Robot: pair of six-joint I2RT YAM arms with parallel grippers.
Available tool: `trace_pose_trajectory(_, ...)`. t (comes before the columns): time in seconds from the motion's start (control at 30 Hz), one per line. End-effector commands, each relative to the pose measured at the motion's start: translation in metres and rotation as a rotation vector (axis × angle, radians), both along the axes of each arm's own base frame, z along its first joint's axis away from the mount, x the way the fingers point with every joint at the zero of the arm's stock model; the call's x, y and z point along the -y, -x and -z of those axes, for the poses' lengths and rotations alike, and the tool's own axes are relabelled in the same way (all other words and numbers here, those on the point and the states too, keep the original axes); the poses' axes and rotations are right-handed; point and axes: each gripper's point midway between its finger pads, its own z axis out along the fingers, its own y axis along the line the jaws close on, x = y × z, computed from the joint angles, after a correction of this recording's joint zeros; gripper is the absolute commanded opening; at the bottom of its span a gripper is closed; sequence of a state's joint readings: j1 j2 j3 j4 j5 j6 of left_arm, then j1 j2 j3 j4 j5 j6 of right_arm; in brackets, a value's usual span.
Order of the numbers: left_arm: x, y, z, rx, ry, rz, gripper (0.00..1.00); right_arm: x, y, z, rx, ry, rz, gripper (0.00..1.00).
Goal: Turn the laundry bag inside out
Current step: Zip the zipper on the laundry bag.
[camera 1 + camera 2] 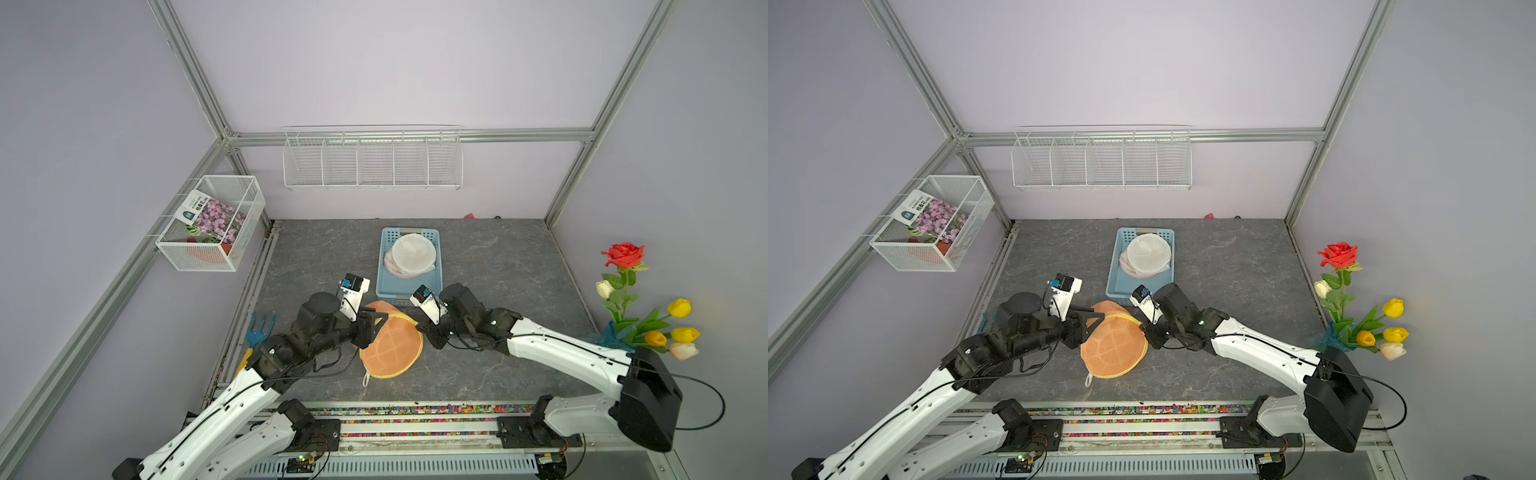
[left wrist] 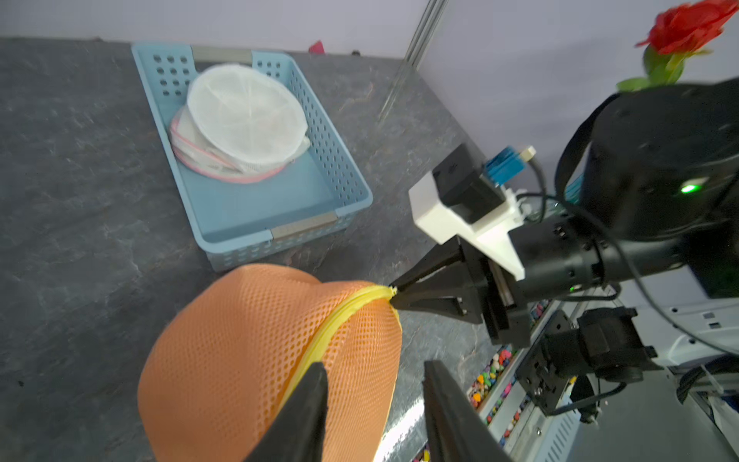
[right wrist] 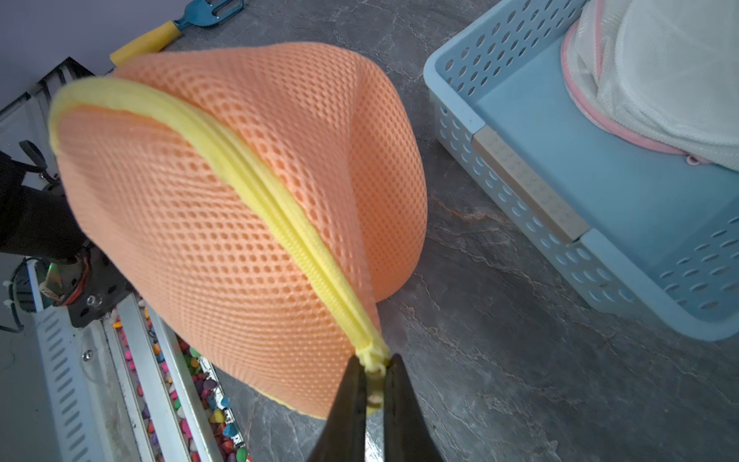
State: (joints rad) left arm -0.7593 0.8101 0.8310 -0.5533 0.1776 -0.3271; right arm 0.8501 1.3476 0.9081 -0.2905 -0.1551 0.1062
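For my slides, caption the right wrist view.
Right gripper pinching the orange laundry bag by its yellow zipper, blue basket nearby.

The left arm (image 1: pixel 232 403) and right arm (image 1: pixel 561 349) are showing white shells, black joints and thin black cables; the right end effector (image 2: pixel 394 294) is showing black, pointed fingers (image 2: pixel 440 306).

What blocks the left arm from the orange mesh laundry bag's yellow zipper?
Probably nothing, so yes: the left pincer hangs open beside the yellow zipper; the right pincer only pinches its far end.
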Motion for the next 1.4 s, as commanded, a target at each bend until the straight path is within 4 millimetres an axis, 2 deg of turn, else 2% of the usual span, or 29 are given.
trace_pose_trajectory(0.0,-0.003,0.018,0.016,-0.014,-0.035,0.082,0.44,-0.001,0.001,0.001,0.004,0.038,-0.055,0.00)
trace_pose_trajectory(0.13,0.006,0.010,0.010,0.092,-0.030,0.125,0.48,-0.007,0.002,0.003,0.003,0.044,-0.103,0.00)
trace_pose_trajectory(0.23,-0.001,-0.016,0.008,0.141,-0.124,0.035,0.47,-0.011,0.004,0.005,-0.009,0.044,-0.134,0.00)
trace_pose_trajectory(0.3,-0.003,-0.028,-0.002,0.213,-0.149,0.023,0.51,-0.013,0.005,0.004,-0.014,0.042,-0.148,0.00)
trace_pose_trajectory(0.37,-0.002,-0.039,-0.010,0.226,-0.124,0.034,0.52,-0.015,0.006,0.004,-0.014,0.038,-0.162,0.00)
trace_pose_trajectory(0.47,-0.010,-0.067,-0.006,0.202,-0.118,-0.025,0.52,-0.016,0.008,0.001,-0.003,0.030,-0.180,0.00)
trace_pose_trajectory(0.57,-0.009,-0.082,-0.006,0.178,-0.051,-0.010,0.52,-0.015,0.009,-0.005,0.016,0.019,-0.193,0.00)
trace_pose_trajectory(0.7,0.013,-0.081,0.002,0.124,0.018,0.087,0.51,-0.017,0.011,-0.015,0.051,-0.010,-0.220,0.00)
trace_pose_trajectory(0.83,0.032,-0.062,0.018,0.015,0.076,0.235,0.49,-0.020,0.003,-0.022,0.077,-0.030,-0.210,0.00)
trace_pose_trajectory(0.93,0.031,-0.052,0.025,-0.030,0.083,0.247,0.47,-0.018,-0.006,-0.021,0.077,-0.034,-0.187,0.00)
trace_pose_trajectory(1.07,0.027,-0.033,0.022,-0.016,0.138,0.272,0.48,-0.017,-0.015,-0.026,0.088,-0.065,-0.171,0.00)
trace_pose_trajectory(1.2,0.024,-0.026,0.042,-0.058,0.114,0.270,0.47,-0.019,-0.022,-0.034,0.108,-0.085,-0.183,0.00)
trace_pose_trajectory(1.27,0.023,-0.026,0.035,-0.051,0.127,0.258,0.46,-0.021,-0.021,-0.036,0.110,-0.080,-0.210,0.00)
trace_pose_trajectory(1.37,0.014,-0.042,0.004,0.032,0.125,0.154,0.46,-0.022,-0.017,-0.037,0.115,-0.072,-0.253,0.00)
